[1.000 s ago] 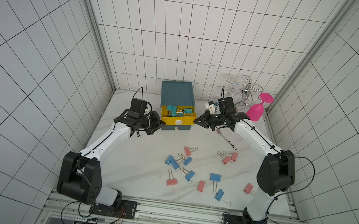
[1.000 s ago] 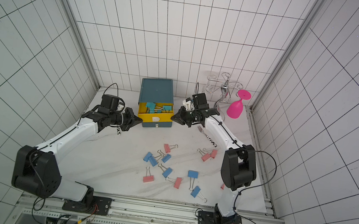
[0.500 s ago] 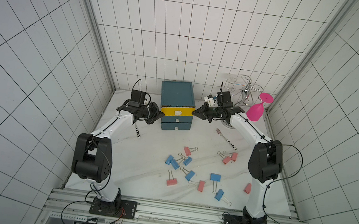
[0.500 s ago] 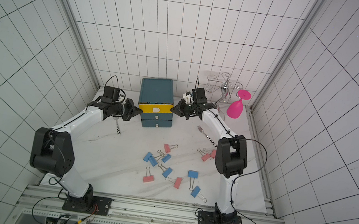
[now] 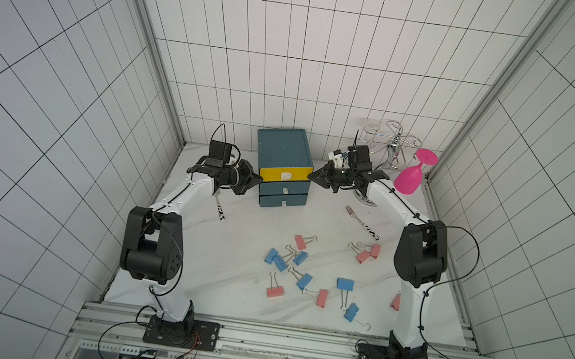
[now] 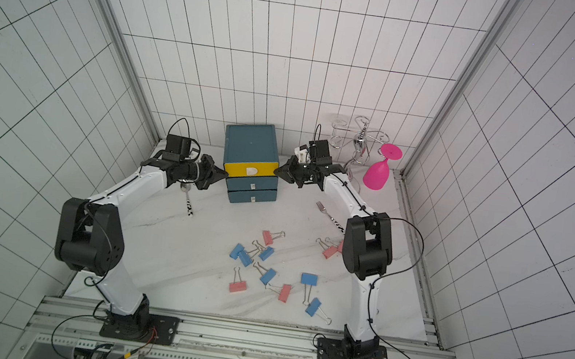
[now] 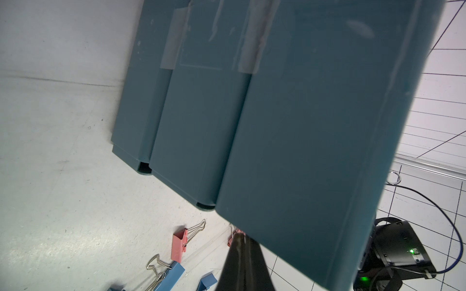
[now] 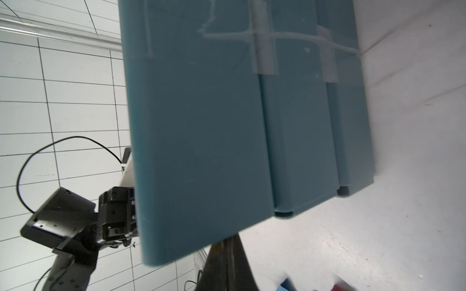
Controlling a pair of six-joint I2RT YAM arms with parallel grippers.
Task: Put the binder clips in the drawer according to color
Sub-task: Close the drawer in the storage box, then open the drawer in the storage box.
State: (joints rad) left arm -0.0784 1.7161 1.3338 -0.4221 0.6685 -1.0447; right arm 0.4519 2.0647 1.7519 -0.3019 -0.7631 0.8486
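Twelve clips [image 5: 304, 281] counted in both top views: six blue, six pink. All lie loose on the surface [image 5: 216, 292], nearer than the chest [image 5: 284, 149], from centre to right.
- The blue ones sit mostly mid-surface.
- Two pink ones touch each other beside the right arm [image 5: 419, 260].
- One pink clip at the right is partly hidden behind that arm.

The chest stands far centre with three stacked drawers, all closed. The top drawer has a yellow front [image 5: 284, 175]; the lower two are teal.

Left jaws: together, tip at the left end of the yellow front. I cannot tell whether they touch it.

Right jaws: together, tapering to one point at the right end of the same front.

In the left wrist view the chest's side wall fills most of the frame. A pink clip [image 7: 179, 244] and blue ones lie beyond it.

A fork [image 5: 360, 221] lies on the surface right of the chest. A second utensil [image 5: 219, 211] lies to the left, by the left arm [image 5: 181, 192].

At far right is a wire rack [image 5: 393, 145], with a pink glass [image 5: 409, 178] just beside it, bowl down.
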